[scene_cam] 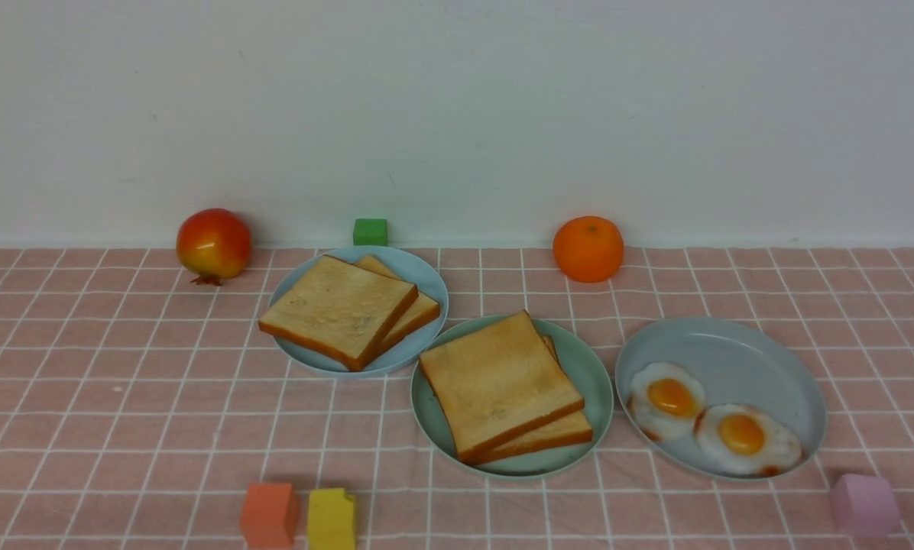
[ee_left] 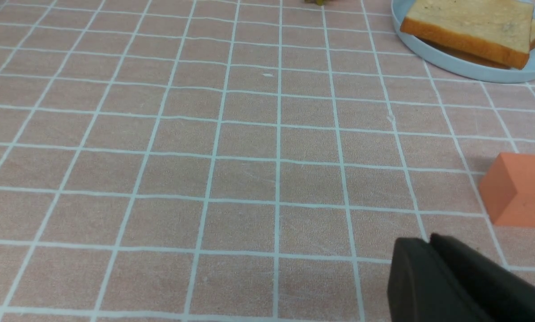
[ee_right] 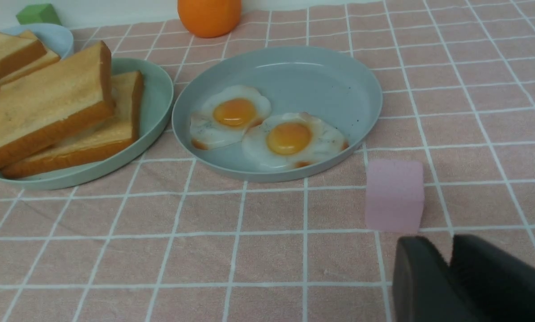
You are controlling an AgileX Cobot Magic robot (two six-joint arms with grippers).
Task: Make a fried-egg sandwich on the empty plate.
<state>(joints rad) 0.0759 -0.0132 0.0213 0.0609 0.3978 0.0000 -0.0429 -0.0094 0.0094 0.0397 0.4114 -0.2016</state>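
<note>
Smooth pale wall [scene_cam: 457, 122] behind everything, matte with a few faint marks, and below it you've got a dusty-pink checked cloth [scene_cam: 159, 428], thin white lines and slight wrinkles in the weave.

Your grippers only poke into the wrist views, dark and blurry. Left gripper [ee_left: 430, 238]: tips right beside each other, but you can't really tell if they're touching. Right gripper [ee_right: 437, 246]: tips slightly apart, nothing between them.

For clock directions, sit at the green plate, with 12 pointing at the wall. Your grey-blue plate [scene_cam: 763, 367] is at 3 o'clock, smooth, round and low-rimmed, two glossy fried eggs on its near side. The mint-green plate [scene_cam: 594, 382] is the middle one, and your sandwich [scene_cam: 503, 389] is sitting on it: square toast slices, golden faces, browner crusts, the top one skewed and tilted over the lower. A sliver of white shows between them in the right wrist view. The pale blue plate [scene_cam: 430, 336] is at 10, with two more overlapping toast slices [scene_cam: 338, 309].

Those eggs, left egg [scene_cam: 667, 401] and right egg [scene_cam: 747, 439], have wavy white edges and domed orange yolks. Shiny red-yellow pomegranate [scene_cam: 214, 244] at 10, round orange [scene_cam: 588, 248] at 1. Small stuff: boxy pink block [scene_cam: 864, 506] at 4, coral block [scene_cam: 270, 514] and yellow block [scene_cam: 332, 519] around 8, green block [scene_cam: 371, 231] at 11.
</note>
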